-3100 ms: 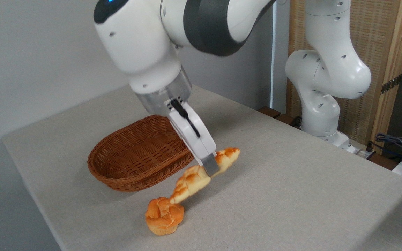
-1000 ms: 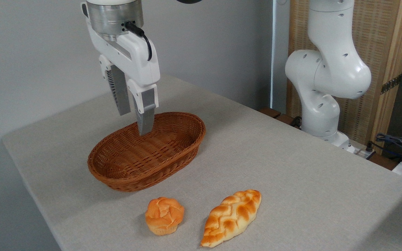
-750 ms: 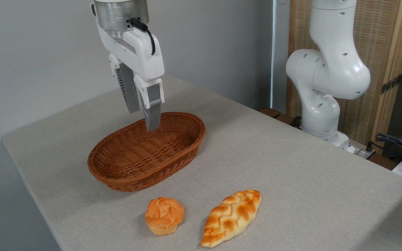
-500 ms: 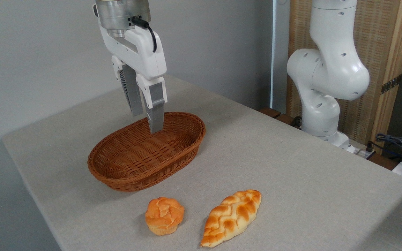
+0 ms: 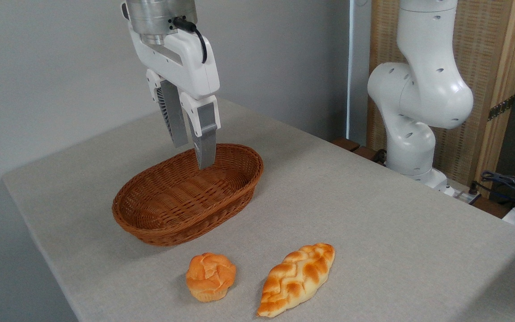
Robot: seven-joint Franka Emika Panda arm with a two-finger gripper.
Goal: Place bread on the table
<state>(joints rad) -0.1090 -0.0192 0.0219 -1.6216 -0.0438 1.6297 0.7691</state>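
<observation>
Drifted rightward, parted empty fingers (image 5: 193, 153) hang above wicker basket (image 5: 186, 197); braided bread (image 5: 296, 279) lies on matte table (image 5: 373, 214).

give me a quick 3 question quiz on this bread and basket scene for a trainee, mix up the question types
1. True or false: the braided bread lies on the table, outside the wicker basket.
2. Multiple choice: what does the claw hold? A) the braided bread B) the round bun C) nothing
3. Fill in: the round bun sits to the ____ of the braided bread in the picture.

Key
1. True. It rests flat on the tabletop in front of the basket, apart from it.
2. C. The claw hangs open above the basket with nothing between its fingers.
3. Left. The two sit side by side with a small gap, not touching.
</observation>
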